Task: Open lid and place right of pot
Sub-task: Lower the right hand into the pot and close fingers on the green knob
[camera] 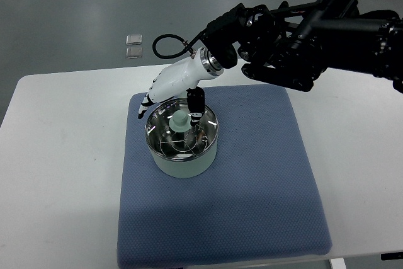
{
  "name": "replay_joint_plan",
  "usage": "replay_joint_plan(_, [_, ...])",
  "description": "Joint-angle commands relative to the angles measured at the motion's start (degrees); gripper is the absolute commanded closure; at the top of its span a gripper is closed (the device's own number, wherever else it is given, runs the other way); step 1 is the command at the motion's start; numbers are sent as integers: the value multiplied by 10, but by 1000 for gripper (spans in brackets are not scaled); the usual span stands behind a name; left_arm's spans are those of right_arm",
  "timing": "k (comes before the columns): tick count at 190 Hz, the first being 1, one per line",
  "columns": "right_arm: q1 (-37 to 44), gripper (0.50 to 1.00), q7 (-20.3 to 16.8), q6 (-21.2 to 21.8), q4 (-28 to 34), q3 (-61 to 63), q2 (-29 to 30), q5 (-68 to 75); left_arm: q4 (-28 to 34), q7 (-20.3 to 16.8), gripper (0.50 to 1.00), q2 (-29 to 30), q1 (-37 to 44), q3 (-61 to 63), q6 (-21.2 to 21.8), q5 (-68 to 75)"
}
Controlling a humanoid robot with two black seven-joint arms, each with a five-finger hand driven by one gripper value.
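A pale green pot (182,162) stands on a blue mat (252,187), left of the mat's middle. A glass lid (165,138) with a pale green knob (181,121) lies on the pot. My right hand (171,106), white with dark fingertips, hangs over the pot's far rim on a black arm coming in from the upper right. Its fingers (147,100) are spread past the pot's far left rim. Its thumb (196,106) points down just right of the knob. The hand holds nothing. The left arm is out of view.
The mat lies on a white table (63,155). The mat is bare to the right of the pot. Two small clear squares (133,46) lie on the grey floor beyond the table's far edge.
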Motion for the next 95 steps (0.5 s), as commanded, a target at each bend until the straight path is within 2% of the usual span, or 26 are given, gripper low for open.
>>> replay_joint_plan(1, [-2, 587, 1, -6, -2, -1, 0, -2, -1, 0, 500, 0, 0, 0, 0, 0])
replay_joint_plan(57, [-3, 615, 2, -14, -7, -4, -3, -2, -1, 0, 500, 0, 0, 0, 0, 0])
replay_joint_plan(75, [-3, 640, 2, -14, -6, -11, -5, -2, -1, -1, 500, 0, 0, 0, 0, 0])
replay_joint_plan(80, [-3, 664, 2, -14, -6, -13, -5, -2, -1, -1, 500, 0, 0, 0, 0, 0])
replay_joint_plan(90, [-3, 664, 2, -14, -6, -13, -5, -2, -1, -1, 500, 0, 0, 0, 0, 0])
replay_joint_plan(91, [-2, 689, 2, -13, -6, -16, -5, -1, -1, -1, 500, 0, 0, 1, 0, 0])
replay_joint_plan(95, [-2, 699, 2, -9, -6, -16, -5, -1, -1, -1, 500, 0, 0, 0, 0, 0])
